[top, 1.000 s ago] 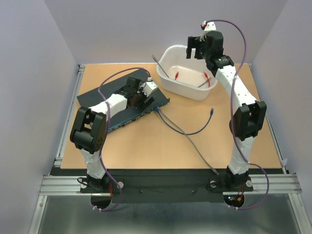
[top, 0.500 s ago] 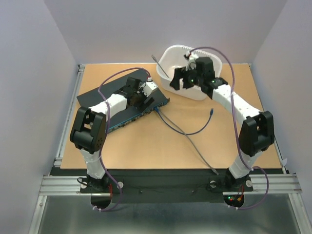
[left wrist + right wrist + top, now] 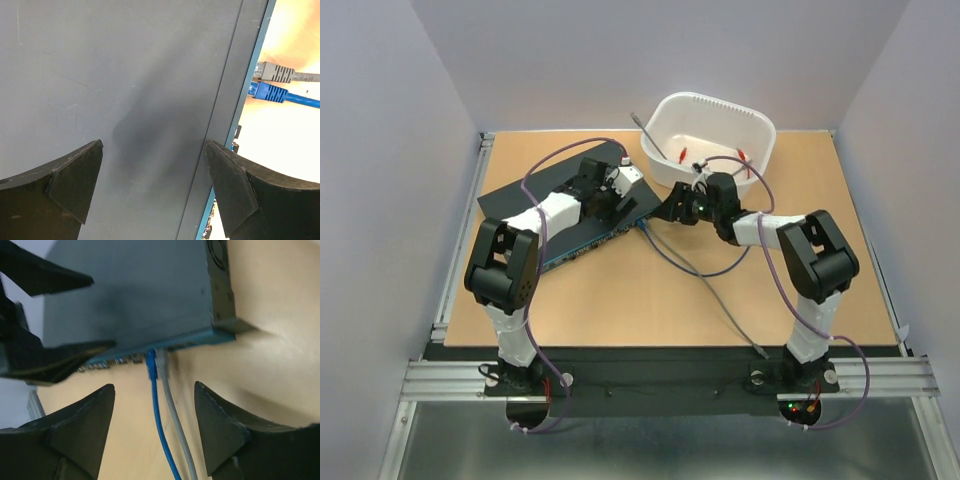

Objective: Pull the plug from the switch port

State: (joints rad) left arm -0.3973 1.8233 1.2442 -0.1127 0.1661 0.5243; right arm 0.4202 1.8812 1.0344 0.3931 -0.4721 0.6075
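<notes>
The switch (image 3: 555, 205) is a flat dark box at the left-centre of the table, its blue port edge facing the front, slightly right. A blue plug (image 3: 151, 365) and a grey plug (image 3: 163, 362) sit side by side in its ports, and both show in the left wrist view, blue (image 3: 270, 93) and grey (image 3: 275, 73). My left gripper (image 3: 620, 192) is open, its fingers spread low over the switch's top (image 3: 125, 90). My right gripper (image 3: 672, 207) is open and empty just off the port edge. Both cables run between its fingers (image 3: 220, 425) in the right wrist view.
A white tub (image 3: 760, 130) stands at the back right holding red-tipped leads, with a grey lead hanging over its left rim (image 3: 645, 130). The blue cable's loose end (image 3: 752, 231) lies at the right-centre of the table, and the grey cable (image 3: 735, 315) runs toward the near edge.
My right arm has come down from above the tub and swung left to the switch's port edge. The left arm and the switch have not moved.
</notes>
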